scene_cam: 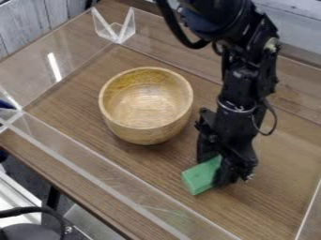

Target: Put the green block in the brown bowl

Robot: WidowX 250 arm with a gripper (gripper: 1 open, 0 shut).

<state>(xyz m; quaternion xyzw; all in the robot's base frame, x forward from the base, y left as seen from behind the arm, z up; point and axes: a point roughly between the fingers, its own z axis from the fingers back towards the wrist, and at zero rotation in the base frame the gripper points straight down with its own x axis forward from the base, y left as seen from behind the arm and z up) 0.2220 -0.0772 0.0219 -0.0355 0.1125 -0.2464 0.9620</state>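
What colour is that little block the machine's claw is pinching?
Solid green; the green block in the gripper shows in the single camera view.

Black arm bent steeply downward, its hand (223,169) low at the table, fingers closed.
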